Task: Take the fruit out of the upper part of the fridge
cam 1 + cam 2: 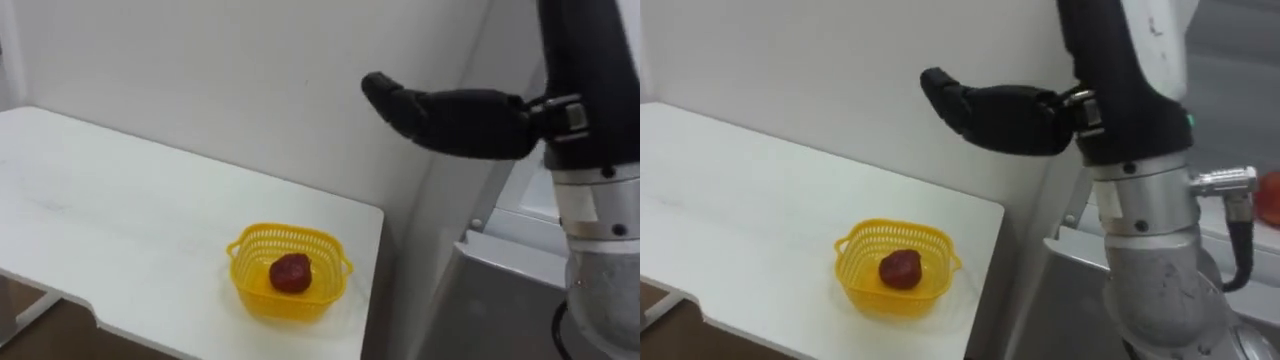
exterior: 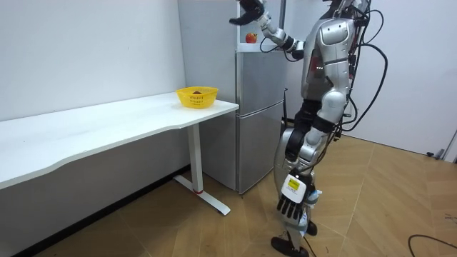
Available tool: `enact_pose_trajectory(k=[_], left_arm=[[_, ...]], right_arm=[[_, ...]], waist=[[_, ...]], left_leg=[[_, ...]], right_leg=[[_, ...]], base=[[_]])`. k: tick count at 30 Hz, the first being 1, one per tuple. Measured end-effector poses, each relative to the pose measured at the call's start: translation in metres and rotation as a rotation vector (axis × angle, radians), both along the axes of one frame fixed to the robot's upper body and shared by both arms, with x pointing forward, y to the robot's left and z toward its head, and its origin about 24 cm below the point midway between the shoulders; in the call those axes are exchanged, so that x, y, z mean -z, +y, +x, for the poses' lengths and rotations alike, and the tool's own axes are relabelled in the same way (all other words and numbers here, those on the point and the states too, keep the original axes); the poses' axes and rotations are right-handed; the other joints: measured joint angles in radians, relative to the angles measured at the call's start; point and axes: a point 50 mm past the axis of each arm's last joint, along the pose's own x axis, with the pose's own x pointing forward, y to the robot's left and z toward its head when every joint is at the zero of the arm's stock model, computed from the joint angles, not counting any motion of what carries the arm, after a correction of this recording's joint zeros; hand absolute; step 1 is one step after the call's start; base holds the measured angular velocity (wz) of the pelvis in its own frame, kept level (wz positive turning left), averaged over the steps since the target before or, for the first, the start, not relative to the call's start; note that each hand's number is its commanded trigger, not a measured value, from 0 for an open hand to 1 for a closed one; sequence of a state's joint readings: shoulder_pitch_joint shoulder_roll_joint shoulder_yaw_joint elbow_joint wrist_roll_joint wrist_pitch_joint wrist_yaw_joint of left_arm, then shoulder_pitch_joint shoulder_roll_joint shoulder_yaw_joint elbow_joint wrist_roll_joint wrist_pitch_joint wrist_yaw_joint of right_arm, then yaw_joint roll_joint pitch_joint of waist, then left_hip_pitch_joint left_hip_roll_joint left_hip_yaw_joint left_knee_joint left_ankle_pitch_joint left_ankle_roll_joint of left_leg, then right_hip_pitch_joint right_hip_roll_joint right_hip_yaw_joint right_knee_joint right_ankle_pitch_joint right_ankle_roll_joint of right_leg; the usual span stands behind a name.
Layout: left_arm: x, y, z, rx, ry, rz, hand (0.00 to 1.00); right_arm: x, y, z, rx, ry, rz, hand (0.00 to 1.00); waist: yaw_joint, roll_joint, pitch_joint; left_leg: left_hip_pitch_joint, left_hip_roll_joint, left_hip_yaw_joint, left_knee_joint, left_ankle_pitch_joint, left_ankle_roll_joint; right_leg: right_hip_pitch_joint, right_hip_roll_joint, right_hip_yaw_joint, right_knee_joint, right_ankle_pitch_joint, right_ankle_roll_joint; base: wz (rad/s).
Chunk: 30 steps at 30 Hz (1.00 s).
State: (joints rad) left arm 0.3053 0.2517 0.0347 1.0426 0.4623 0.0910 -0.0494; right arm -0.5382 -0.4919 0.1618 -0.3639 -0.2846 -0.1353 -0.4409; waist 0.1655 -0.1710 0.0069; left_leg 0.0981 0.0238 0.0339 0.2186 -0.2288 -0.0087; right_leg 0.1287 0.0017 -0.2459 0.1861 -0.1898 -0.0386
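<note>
Room view: right hand [image 2: 249, 10] raised at the upper fridge [image 2: 258, 78] compartment, fingers extended together, gripping nothing — red fruit [image 2: 250, 37] sits on the shelf just below them. Left hand [image 2: 288, 207] hangs, fingers relaxed.

the right robot hand [image 1: 450, 118] is raised at the upper right, its dark fingers held out fairly straight and together, pointing left in front of the white wall [image 1: 230, 70]. below it, a yellow basket [image 1: 262, 242] stands near the right end of the white counter [image 1: 120, 220], with a red fruit [image 1: 291, 272] lying inside. a grey fridge [image 1: 500, 290] stands just beside the counter.
</note>
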Motion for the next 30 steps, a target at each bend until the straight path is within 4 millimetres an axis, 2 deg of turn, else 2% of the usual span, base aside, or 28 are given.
enact_pose_trajectory(k=[2, 5, 7, 11, 13, 15, 17, 19, 20, 22, 25, 27, 29, 30], left_arm=[[0.001, -0.003, 0.001, 0.0, -0.006, -0.01, 0.0], [0.003, -0.008, -0.004, -0.011, 0.007, -0.024, 0.0], [0.004, -0.009, -0.006, -0.016, 0.021, -0.03, 0.0], [0.005, -0.011, -0.011, -0.023, 0.032, -0.043, 0.0], [0.005, -0.011, -0.007, -0.018, 0.014, -0.046, 0.0], [0.005, -0.011, -0.005, -0.015, 0.007, -0.048, 0.0], [0.005, -0.011, 0.001, -0.009, -0.01, -0.05, 0.0], [0.005, -0.012, 0.003, -0.004, -0.021, -0.054, 0.0], [0.005, -0.012, 0.005, 0.002, -0.024, -0.057, 0.0], [0.005, -0.013, 0.006, 0.005, -0.031, -0.06, 0.0], [0.005, -0.013, 0.005, 0.004, -0.026, -0.065, 0.0], [0.006, -0.014, 0.003, 0.002, -0.018, -0.07, 0.0], [0.006, -0.014, 0.003, 0.001, -0.018, -0.071, 0.0], [0.006, -0.014, 0.003, 0.0, -0.016, -0.072, 0.0]], right_arm=[[0.002, -0.009, -0.004, 0.028, -0.023, 0.033, 0.0], [0.002, -0.017, -0.008, 0.083, -0.046, 0.043, 0.0], [0.0, -0.021, -0.014, 0.093, -0.077, 0.06, 0.0], [-0.012, -0.034, -0.027, 0.123, -0.173, 0.095, 0.0], [-0.016, -0.041, -0.031, 0.146, -0.211, 0.125, 0.0], [-0.019, -0.046, -0.034, 0.168, -0.238, 0.147, 0.0], [-0.02, -0.051, -0.035, 0.189, -0.257, 0.171, 0.0], [-0.019, -0.053, -0.035, 0.196, -0.26, 0.176, 0.0], [-0.019, -0.056, -0.035, 0.205, -0.261, 0.178, 0.0], [-0.018, -0.059, -0.036, 0.214, -0.263, 0.183, 0.0], [-0.011, -0.065, -0.03, 0.225, -0.212, 0.198, 0.0], [-0.005, -0.071, -0.025, 0.241, -0.168, 0.215, 0.0], [0.006, -0.08, -0.019, 0.274, -0.097, 0.226, 0.0], [0.008, -0.082, -0.017, 0.279, -0.08, 0.23, 0.0]], waist=[[-0.008, 0.009, -0.0031], [-0.024, 0.03, -0.0031], [-0.033, 0.039, -0.0069], [-0.087, 0.05, -0.0124], [-0.108, 0.054, -0.0131], [-0.114, 0.061, -0.0123], [-0.13, 0.073, -0.0111], [-0.135, 0.085, -0.0089], [-0.137, 0.091, -0.0116], [-0.138, 0.096, -0.0091], [-0.139, 0.096, -0.0066], [-0.136, 0.091, -0.0042], [-0.133, 0.079, 0.0024], [-0.132, 0.077, 0.0023]], left_leg=[[0.006, 0.0, 0.008, -0.008, 0.0, 0.0], [0.033, 0.001, 0.022, -0.021, 0.0, 0.0], [0.042, 0.003, 0.038, -0.029, 0.0, 0.0], [0.048, 0.004, 0.046, -0.03, 0.0, 0.0], [0.05, 0.004, 0.048, -0.029, 0.0, 0.001], [0.053, 0.004, 0.055, -0.031, -0.001, 0.001], [0.058, 0.004, 0.058, -0.031, -0.001, 0.002], [0.069, 0.004, 0.063, -0.033, -0.002, 0.002], [0.072, 0.004, 0.065, -0.036, -0.002, 0.003], [0.075, 0.005, 0.069, -0.037, -0.002, 0.002], [0.087, 0.005, 0.073, -0.04, -0.002, 0.002], [0.09, 0.005, 0.076, -0.042, -0.002, 0.002], [0.088, 0.004, 0.077, -0.041, -0.002, 0.002], [0.087, 0.004, 0.078, -0.041, -0.002, 0.002]], right_leg=[[0.001, 0.001, 0.012, 0.0, 0.0, 0.0], [0.012, 0.002, 0.023, 0.0, 0.0, 0.0], [0.013, 0.002, 0.031, 0.001, 0.0, 0.0], [0.016, 0.003, 0.036, 0.001, 0.0, 0.0], [0.015, 0.002, 0.04, 0.001, 0.0, 0.0], [0.015, 0.003, 0.048, 0.002, 0.0, 0.0], [0.017, 0.002, 0.05, 0.003, 0.0, 0.0], [0.019, 0.003, 0.054, 0.004, 0.0, 0.0], [0.02, 0.003, 0.055, 0.004, 0.0, 0.001], [0.02, 0.004, 0.058, 0.003, 0.0, 0.001], [0.029, 0.005, 0.064, -0.001, 0.0, 0.001], [0.03, 0.006, 0.068, -0.001, -0.001, 0.001], [0.028, 0.007, 0.073, -0.001, -0.001, 0.001], [0.027, 0.008, 0.076, -0.001, -0.001, 0.001]], base=[[-0.09], [-0.15], [-0.2], [-0.07], [-0.04], [-0.11], [-0.05], [-0.06], [-0.06], [-0.04], [-0.05], [-0.05], [0.0], [0.0]])
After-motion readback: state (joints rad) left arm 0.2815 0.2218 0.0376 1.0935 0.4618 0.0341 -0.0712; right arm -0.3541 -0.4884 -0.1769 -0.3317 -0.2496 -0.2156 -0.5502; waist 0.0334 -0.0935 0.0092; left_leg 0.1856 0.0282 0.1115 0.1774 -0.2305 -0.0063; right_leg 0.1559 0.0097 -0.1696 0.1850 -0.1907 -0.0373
